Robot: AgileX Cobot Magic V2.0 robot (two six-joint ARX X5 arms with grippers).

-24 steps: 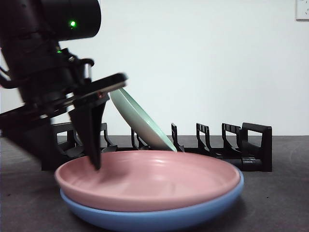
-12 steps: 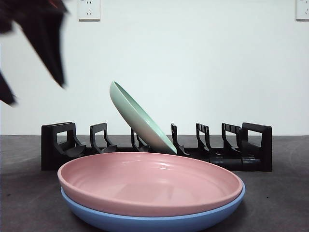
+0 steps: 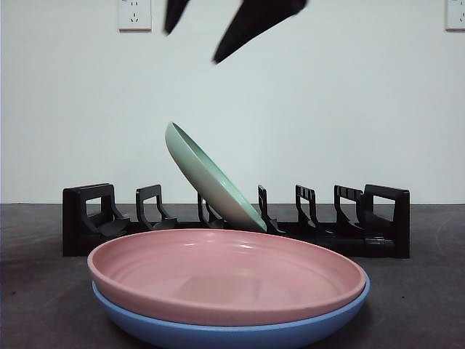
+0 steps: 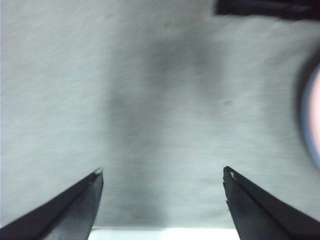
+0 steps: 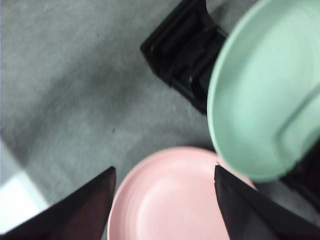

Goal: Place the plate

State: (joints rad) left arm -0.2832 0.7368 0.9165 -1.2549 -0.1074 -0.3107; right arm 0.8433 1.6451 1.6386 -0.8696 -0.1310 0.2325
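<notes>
High above the table, the right gripper (image 3: 211, 33) hangs near the top edge of the front view, jaws spread apart and holding nothing, with open air between it and everything below. The green plate (image 3: 211, 178) stands in the black rack (image 3: 236, 218), tilted, its foot down in a slot near the rack's middle and its upper rim leaning toward the left end in the front view, hollow face turned up and rightward. Slots to either side of it stand free. In front of the rack, the pink plate (image 3: 225, 273) lies flat, nested in the blue plate (image 3: 232, 331), just clear of the rack. The left gripper (image 4: 162, 175) hovers off over bare grey table (image 4: 150, 100), jaws wide apart, the stack's edge only at the margin of its view.
</notes>
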